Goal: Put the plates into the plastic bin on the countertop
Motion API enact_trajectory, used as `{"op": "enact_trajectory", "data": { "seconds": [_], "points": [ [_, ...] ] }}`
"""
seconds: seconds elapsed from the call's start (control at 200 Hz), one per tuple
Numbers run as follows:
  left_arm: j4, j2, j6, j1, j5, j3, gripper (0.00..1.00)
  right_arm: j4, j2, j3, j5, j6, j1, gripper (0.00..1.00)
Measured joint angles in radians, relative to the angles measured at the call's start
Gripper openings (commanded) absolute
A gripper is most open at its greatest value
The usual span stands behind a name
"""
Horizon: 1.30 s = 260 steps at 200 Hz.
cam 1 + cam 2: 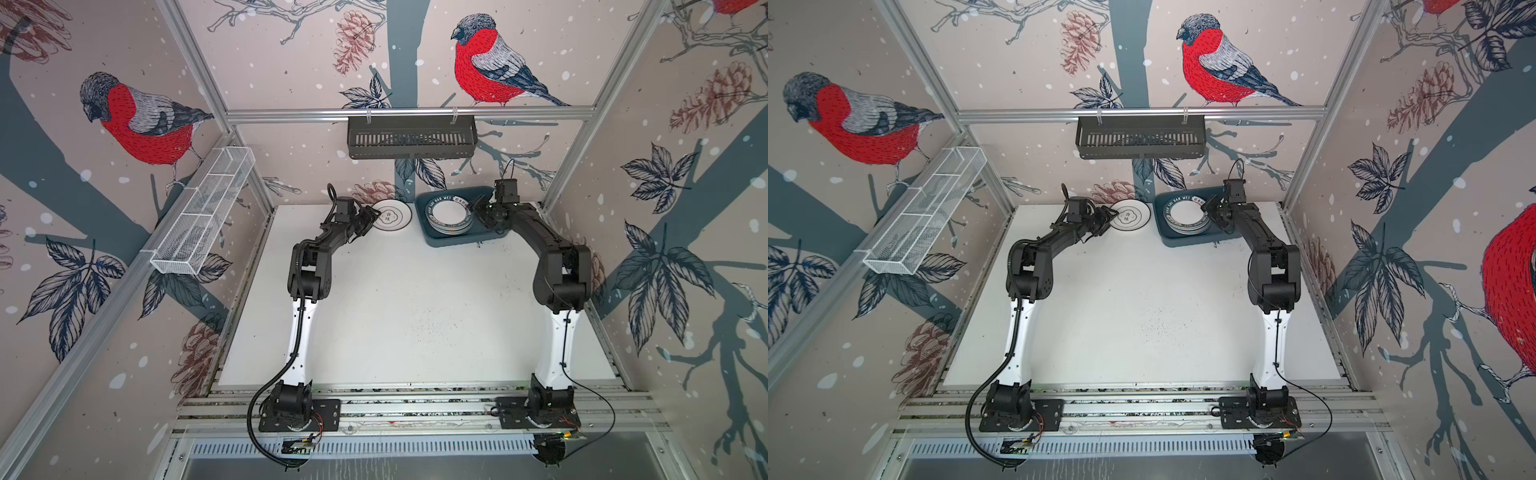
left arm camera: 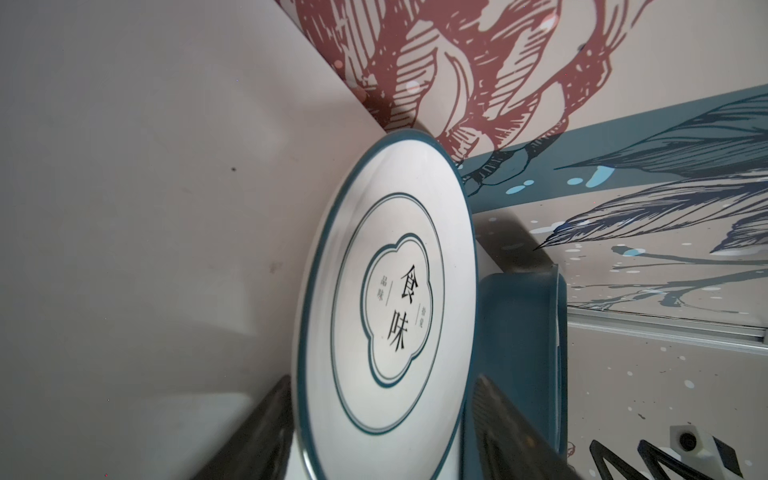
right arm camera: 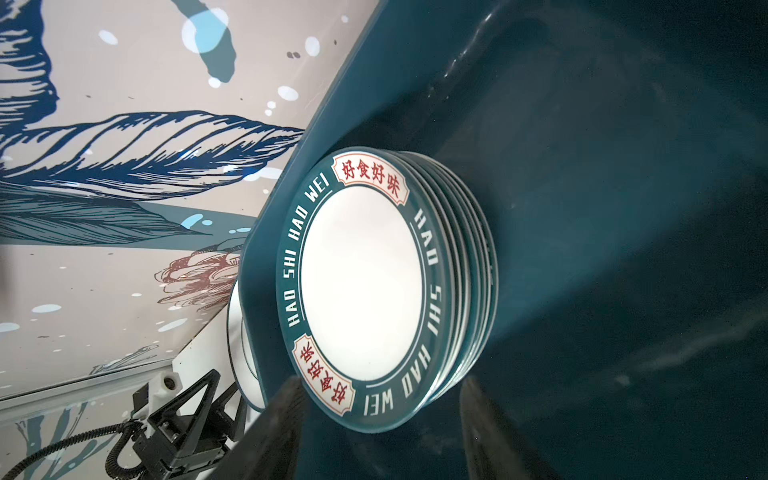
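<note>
A white plate with a thin dark rim and a cloud emblem (image 1: 392,214) (image 2: 386,249) lies flat on the countertop (image 1: 415,311), just left of the plastic bin (image 1: 457,241) (image 3: 582,208). My left gripper (image 1: 374,218) (image 2: 382,378) is open, and its two fingers straddle the plate's near rim with a little gap on each side. Inside the bin sits a stack of several plates (image 1: 451,218) (image 3: 361,286); the top one has a teal lettered rim. My right gripper (image 1: 473,210) (image 3: 382,380) is open at the stack's right edge and holds nothing.
A black slotted basket (image 1: 411,137) hangs on the back rail above the bin. A white wire mesh basket (image 1: 203,212) is fixed to the left wall. The plate and the bin both sit close to the back wall.
</note>
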State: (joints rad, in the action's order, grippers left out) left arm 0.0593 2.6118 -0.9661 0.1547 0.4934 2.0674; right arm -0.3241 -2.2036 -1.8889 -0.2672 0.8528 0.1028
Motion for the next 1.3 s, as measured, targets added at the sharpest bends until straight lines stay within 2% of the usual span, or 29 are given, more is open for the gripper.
{"op": "enact_trajectory", "data": {
  "seconds": [0.335,0.525,0.65,0.865,1.051,1.301],
  "points": [
    [0.021,0.025,-0.043,0.008,-0.031,0.006,0.3,-0.064,0.055,0.009,0.043,-0.027,0.0,0.62],
    [0.003,0.025,-0.051,0.015,-0.051,0.005,0.15,-0.06,0.134,0.111,0.064,-0.04,-0.003,0.62],
    [-0.013,0.006,-0.057,0.024,-0.054,-0.02,0.08,-0.043,0.187,0.182,0.066,-0.04,-0.01,0.66],
    [-0.045,-0.104,-0.057,0.027,-0.071,-0.143,0.0,0.025,0.278,0.304,0.053,-0.041,-0.035,0.71],
    [-0.076,-0.236,-0.046,0.027,-0.082,-0.274,0.0,0.095,0.358,0.421,0.021,-0.044,-0.054,0.76],
    [-0.063,-0.477,-0.04,0.027,-0.104,-0.483,0.0,0.196,0.467,0.576,-0.039,-0.046,-0.068,0.9]
  ]
}}
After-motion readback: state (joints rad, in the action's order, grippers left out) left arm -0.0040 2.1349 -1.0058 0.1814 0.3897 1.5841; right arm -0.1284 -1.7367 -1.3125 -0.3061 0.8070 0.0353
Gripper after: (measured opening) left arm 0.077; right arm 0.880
